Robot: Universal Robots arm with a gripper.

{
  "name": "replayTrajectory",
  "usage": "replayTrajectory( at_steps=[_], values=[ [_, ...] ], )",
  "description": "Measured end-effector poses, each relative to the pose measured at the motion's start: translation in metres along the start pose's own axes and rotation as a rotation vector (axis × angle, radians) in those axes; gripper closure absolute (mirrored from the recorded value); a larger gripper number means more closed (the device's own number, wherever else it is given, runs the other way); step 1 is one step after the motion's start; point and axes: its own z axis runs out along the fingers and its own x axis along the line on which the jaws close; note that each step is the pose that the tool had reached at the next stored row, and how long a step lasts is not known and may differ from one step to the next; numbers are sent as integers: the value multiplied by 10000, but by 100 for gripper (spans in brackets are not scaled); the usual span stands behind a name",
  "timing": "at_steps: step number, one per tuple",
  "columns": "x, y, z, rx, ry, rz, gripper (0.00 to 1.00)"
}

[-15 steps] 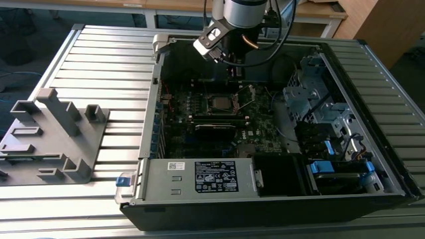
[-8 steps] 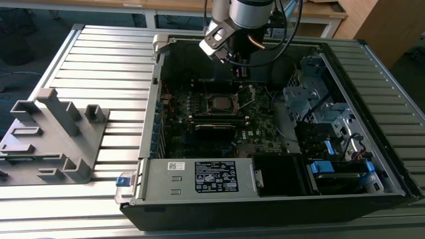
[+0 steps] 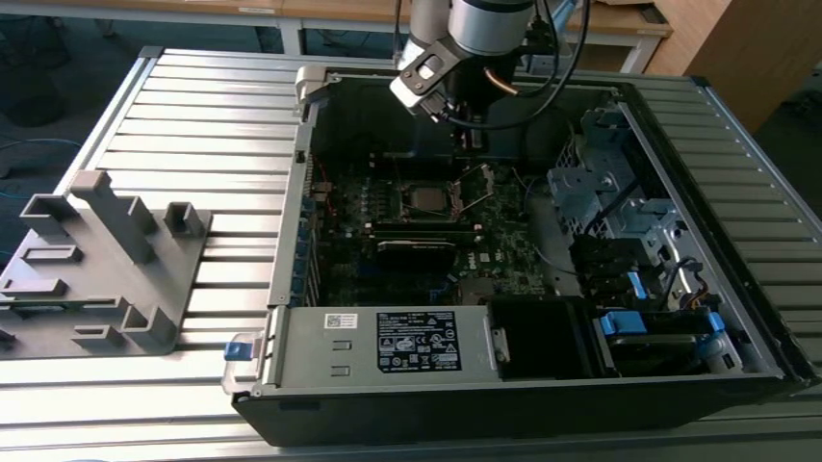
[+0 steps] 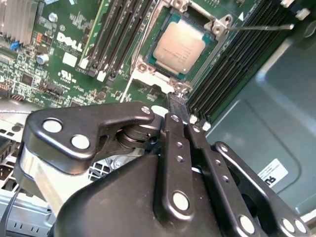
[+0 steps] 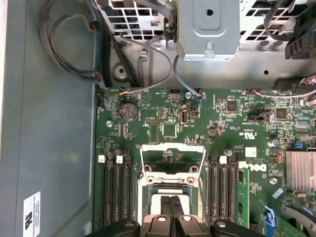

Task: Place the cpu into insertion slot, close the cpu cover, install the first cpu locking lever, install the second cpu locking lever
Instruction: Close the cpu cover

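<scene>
On the slatted tabletop [image 3: 192, 115] sits an open computer case [image 3: 514, 404], and the arm reaches into it above the green motherboard [image 5: 163, 111]. The claw [image 4: 180, 108] hangs near the socket, its two fingers pressed together with nothing between them. The cpu cover [image 5: 173, 146] is folded back off the socket. That is plain in the first wrist view, where the fingers hide the socket itself. The second wrist view supplies that part: the cpu [image 4: 181, 45] lies flat and square inside the insertion slot [image 4: 205, 57], with a thin wire lever [image 4: 256, 28] standing free beside it. I'd say seating is done and closing the cover is the step in hand. That calls for tipping the frame's free edge over onto the chip.
</scene>
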Motion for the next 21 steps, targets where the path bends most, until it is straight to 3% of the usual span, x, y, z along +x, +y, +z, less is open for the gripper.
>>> replayTrajectory(
  at_steps=[13, 21],
  values=[
    [1, 386, 15, 1, -1, 1, 89],
    [1, 414, 15, 1, -2, 1, 89]
  ],
)
